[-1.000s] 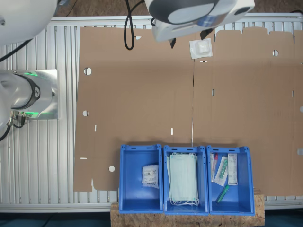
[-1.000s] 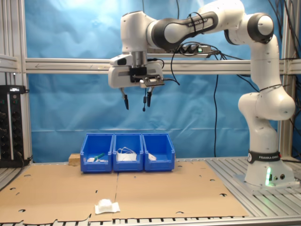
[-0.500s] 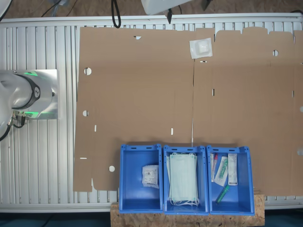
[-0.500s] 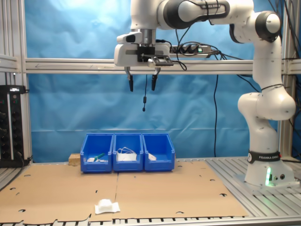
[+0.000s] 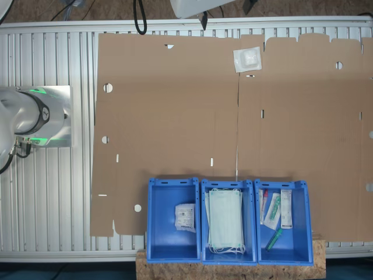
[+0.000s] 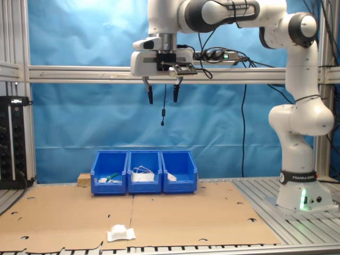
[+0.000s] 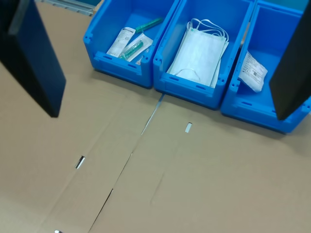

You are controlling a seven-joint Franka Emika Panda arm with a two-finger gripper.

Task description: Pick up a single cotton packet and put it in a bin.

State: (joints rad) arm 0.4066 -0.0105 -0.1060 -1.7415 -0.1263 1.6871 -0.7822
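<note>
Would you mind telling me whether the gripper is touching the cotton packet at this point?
Apart. The second exterior view shows the gripper open, high in the air, while the cotton packet lies on the cardboard far below it.

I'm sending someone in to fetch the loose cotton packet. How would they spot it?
On the brown cardboard sheet, look at the edge farthest from the three blue bins. The small flat white square cotton packet lies there alone, unprinted, outside any bin.

A glossy white, rounded-link robot arm (image 6: 297, 106) with dark grey joint bands was seen; black cables (image 6: 212, 53) were draped along it, and a green light (image 6: 304, 200) glowed at its base.
</note>
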